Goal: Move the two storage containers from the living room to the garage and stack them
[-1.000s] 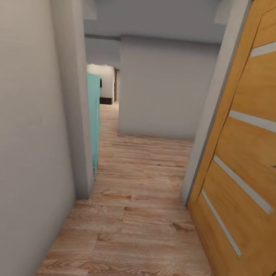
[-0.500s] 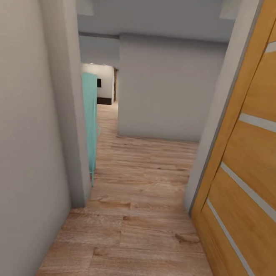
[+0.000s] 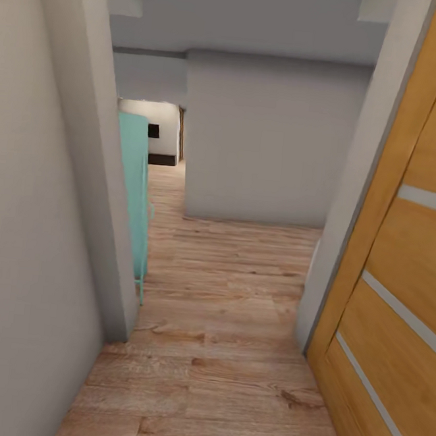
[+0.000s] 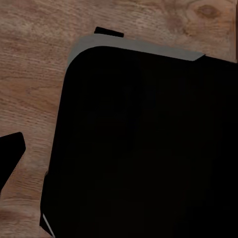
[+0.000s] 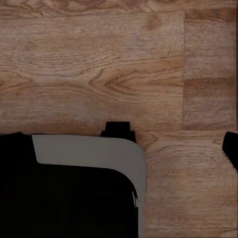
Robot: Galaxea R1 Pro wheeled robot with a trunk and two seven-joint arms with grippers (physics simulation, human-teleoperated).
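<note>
Wood-plank hallway floor (image 3: 222,324) ahead; I steer centred between the grey wall corner (image 3: 111,235) and orange door (image 3: 399,260). Grippers' state: can't tell.

My head view's edge cuts off the wooden door (image 3: 399,260) at 3 o'clock; a wall corner (image 3: 105,221) hides most of the teal furniture (image 3: 136,191).

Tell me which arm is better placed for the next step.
Neither left nor right yet: both wrist views look down at wood floor and the robot's dark base, and the head view faces a gap between a grey wall corner and a wooden door. Driving on probably comes first.
</note>
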